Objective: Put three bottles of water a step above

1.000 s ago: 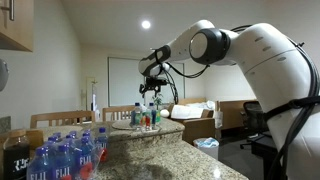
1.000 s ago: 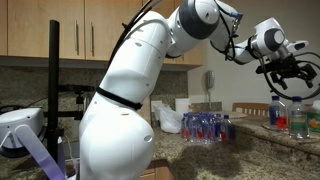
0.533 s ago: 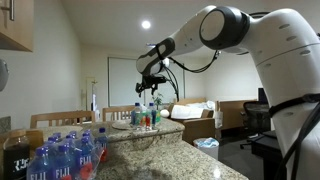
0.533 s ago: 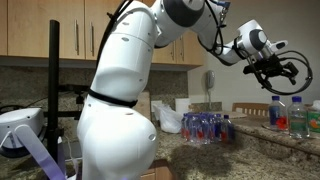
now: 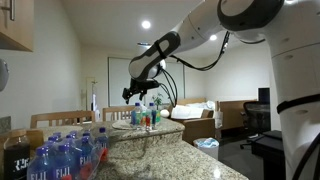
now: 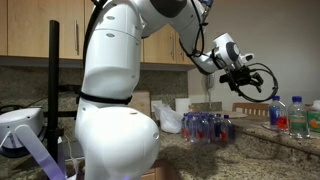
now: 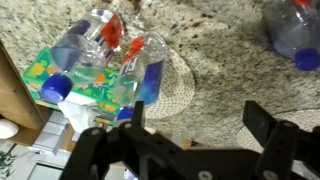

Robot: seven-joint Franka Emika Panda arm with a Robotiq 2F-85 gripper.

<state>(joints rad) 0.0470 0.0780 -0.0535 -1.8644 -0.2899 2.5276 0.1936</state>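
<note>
Overhead, the arm (image 5: 200, 40) reaches in from the upper right of an exterior view. Its jaws hang in the air above the far end of the raised tier (image 5: 165, 128) and touch nothing. In the wrist view the jaws come in from the bottom edge as two dark fingers (image 7: 100, 155). They are spread well apart, with only speckled granite and the edges of woven mats showing between them, so they grip nothing.

The water bottles (image 5: 62, 152), with blue caps, stand packed tightly together in the lower left of that exterior view. They are just beside a dark-lidded jar (image 5: 15, 150) and well apart from the jaws. Their feet are cut off by the frame edge, so the level of granite they stand on cannot be told there. In both exterior views the pack is in plain sight. Seen past the robot's white body (image 6: 115, 110), the water bottles (image 6: 210, 127) sit right of centre on the granite surface (image 6: 250, 148), down and to the left of the jaws. A crumpled white bag (image 6: 170, 120) lies just to their left.

A small cluster of other bottles (image 5: 145, 115) stands on the tier below the jaws. In the wrist view a clear blue-capped group (image 7: 105, 55) fills the upper left, overlapping a round woven mat (image 7: 180, 85). One more blue-capped bottle (image 7: 290, 30) is cut off at the upper right corner.
</note>
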